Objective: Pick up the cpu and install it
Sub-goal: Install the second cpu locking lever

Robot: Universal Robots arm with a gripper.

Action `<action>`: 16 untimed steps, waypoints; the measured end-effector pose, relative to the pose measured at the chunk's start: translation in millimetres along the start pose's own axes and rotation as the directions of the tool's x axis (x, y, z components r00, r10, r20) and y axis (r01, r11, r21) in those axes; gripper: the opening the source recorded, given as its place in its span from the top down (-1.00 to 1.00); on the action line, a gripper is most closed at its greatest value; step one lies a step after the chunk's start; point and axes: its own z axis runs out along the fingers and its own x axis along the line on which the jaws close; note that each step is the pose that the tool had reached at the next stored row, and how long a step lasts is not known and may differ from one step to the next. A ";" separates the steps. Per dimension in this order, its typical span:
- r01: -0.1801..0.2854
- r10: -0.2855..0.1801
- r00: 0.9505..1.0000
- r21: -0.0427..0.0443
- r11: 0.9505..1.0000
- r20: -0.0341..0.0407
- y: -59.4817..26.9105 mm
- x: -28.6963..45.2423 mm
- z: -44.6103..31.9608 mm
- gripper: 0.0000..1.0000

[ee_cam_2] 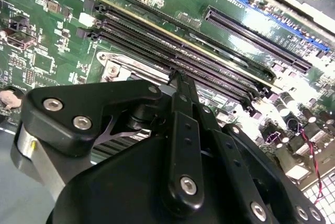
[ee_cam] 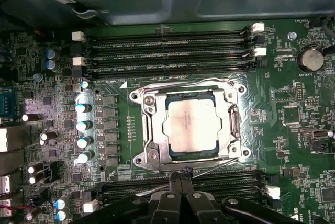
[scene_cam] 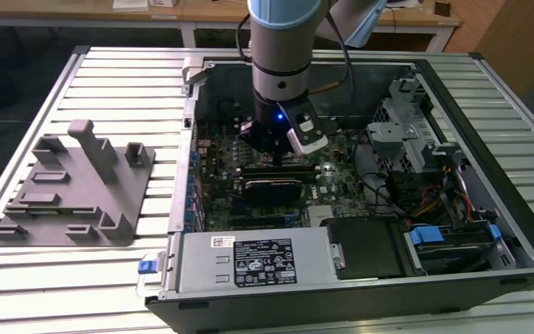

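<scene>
cpu (ee_cam: 189,126): we see it lying flat in the socket frame (ee_cam: 149,130) on the motherboard (ee_cam: 293,109), metal top up, so it looks already seated.
claw (ee_cam: 180,179): we find its fingertips pressed together and holding nothing, just beside the socket's edge, over the memory slots (ee_cam: 167,51).
arm (scene_cam: 286,62): it reaches straight down into the open computer case (scene_cam: 489,229), we judge for square access to the board.
fixture block (scene_cam: 72,188): it sits on the counter (scene_cam: 26,125), well apart at the exterior view's left.
</scene>
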 end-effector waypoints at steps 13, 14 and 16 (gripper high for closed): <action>0.004 -0.004 1.000 -0.041 0.999 -0.003 -10.9 2.9 0.8 0.79; 0.007 -0.007 1.000 -0.050 0.999 -0.004 -11.1 3.3 1.0 0.79; 0.016 -0.017 1.000 -0.069 0.997 -0.006 -11.2 4.1 1.6 0.79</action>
